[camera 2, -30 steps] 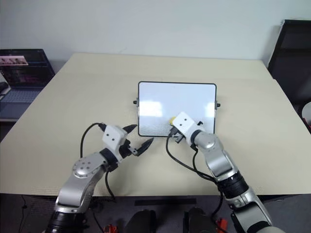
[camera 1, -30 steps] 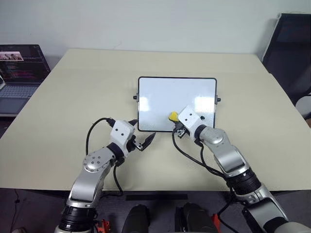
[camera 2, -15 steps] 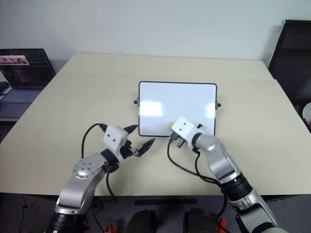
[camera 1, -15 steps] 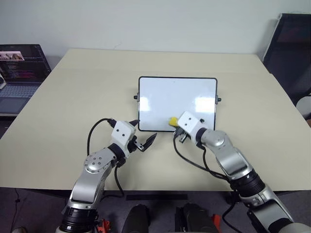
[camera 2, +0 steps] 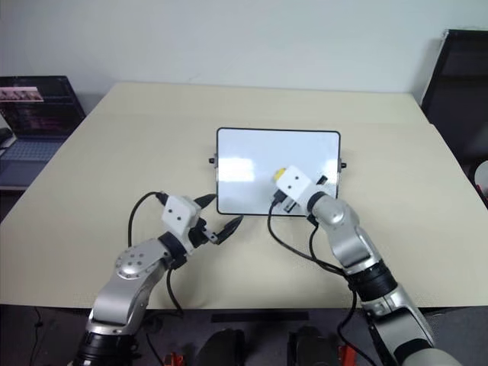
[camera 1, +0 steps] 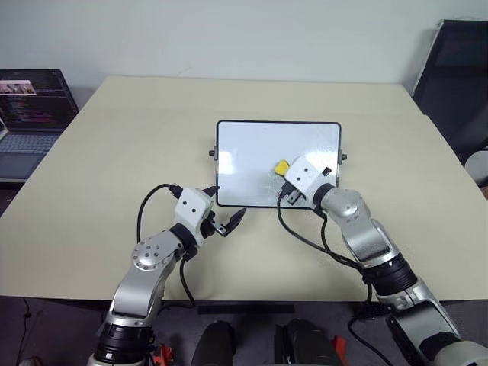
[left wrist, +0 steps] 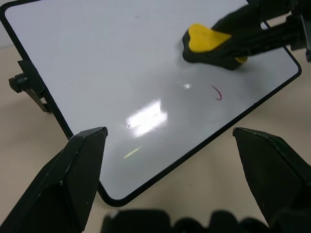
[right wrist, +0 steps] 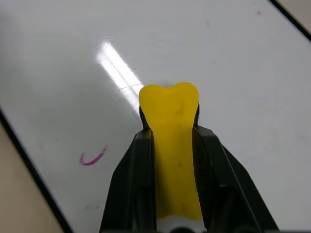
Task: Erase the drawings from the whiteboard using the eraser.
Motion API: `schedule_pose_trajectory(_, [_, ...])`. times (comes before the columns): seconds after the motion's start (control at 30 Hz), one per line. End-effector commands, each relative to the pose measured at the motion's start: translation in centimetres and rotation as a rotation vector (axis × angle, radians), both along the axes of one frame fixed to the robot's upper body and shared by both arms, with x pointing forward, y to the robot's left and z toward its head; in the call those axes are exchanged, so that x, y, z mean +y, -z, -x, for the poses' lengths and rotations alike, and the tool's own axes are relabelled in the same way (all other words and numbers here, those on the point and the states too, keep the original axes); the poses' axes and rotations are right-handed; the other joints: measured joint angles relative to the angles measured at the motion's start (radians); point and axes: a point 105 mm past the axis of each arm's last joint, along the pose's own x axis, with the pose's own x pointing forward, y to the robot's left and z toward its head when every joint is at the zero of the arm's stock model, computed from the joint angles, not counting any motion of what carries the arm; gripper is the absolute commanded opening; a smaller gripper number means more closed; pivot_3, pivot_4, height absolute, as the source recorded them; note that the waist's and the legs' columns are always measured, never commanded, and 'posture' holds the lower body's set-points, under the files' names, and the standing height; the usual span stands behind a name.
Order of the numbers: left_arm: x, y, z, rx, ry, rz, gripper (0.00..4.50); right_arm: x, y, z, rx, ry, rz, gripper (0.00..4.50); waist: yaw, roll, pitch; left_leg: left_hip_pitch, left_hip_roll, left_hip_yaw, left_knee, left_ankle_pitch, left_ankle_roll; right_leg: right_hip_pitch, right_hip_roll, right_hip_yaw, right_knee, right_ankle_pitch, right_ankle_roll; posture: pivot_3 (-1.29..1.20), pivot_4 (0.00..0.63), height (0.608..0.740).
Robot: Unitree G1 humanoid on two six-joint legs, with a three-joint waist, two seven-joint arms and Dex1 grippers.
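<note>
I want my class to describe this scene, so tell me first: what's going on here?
The robot is wiping a whiteboard that lies on a table. Its right end effector is shut on a yellow eraser, held over the board's surface. Only a small curved red mark remains near the board's edge. The left end effector waits open by the board's near corner, holding nothing.

I count one whiteboard [camera 1: 259,156], one eraser [camera 1: 281,166], one leftover red mark [right wrist: 93,158], one laptop [camera 1: 30,114], one table [camera 1: 114,152], two grippers.
</note>
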Motion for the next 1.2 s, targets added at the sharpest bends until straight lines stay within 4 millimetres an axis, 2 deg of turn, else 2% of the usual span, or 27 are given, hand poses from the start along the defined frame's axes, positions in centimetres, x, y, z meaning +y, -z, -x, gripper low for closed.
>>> schedule_pose_trajectory(0.03, [0.0, -1.7, 0.3, -0.064, 0.006, 0.018, 4.50, -0.4, 1.9, 0.6, 0.061, -0.008, 0.081, 0.80, 0.000, 0.000, 0.000, 0.001, 0.000, 0.000, 0.000, 0.000, 0.000, 0.001, 0.000, 0.000, 0.000, 0.000, 0.000, 0.00, 0.150, 0.740])
schedule_pose_trajectory(0.6, [0.6, -0.9, 0.6, -0.053, -0.018, 0.022, 4.50, 1.3, 4.3, 2.3, 0.144, -0.068, 0.130, 0.80, 0.000, -0.001, 0.000, 0.005, 0.001, 0.002, 0.001, 0.000, 0.000, 0.003, 0.000, 0.003, 0.001, -0.002, 0.004, 0.00, 0.150, 0.740])
schedule_pose_trajectory(0.77, [0.7, -0.8, 0.6, -0.053, -0.021, 0.020, 4.50, 0.7, 5.1, 2.9, 0.173, -0.086, 0.158, 0.80, 0.001, -0.001, 0.000, 0.005, 0.001, 0.002, 0.001, 0.000, 0.000, 0.003, 0.000, 0.003, 0.001, -0.002, 0.004, 0.00, 0.150, 0.740])
schedule_pose_trajectory(0.93, [0.4, -0.8, 0.6, -0.055, -0.015, 0.023, 4.50, -0.5, 3.9, 2.8, 0.138, -0.058, 0.137, 0.80, 0.004, -0.001, 0.000, 0.004, 0.000, 0.001, 0.001, 0.000, 0.000, 0.003, 0.000, 0.002, 0.000, -0.003, 0.004, 0.00, 0.150, 0.740])
schedule_pose_trajectory(1.2, [-0.3, -0.9, 0.4, -0.058, 0.017, 0.029, 4.50, -1.4, 0.1, 2.9, 0.044, -0.014, 0.016, 0.80, 0.004, -0.001, 0.000, 0.003, 0.000, 0.001, 0.000, 0.000, 0.000, 0.002, 0.000, 0.002, 0.000, -0.002, 0.004, 0.00, 0.150, 0.740])
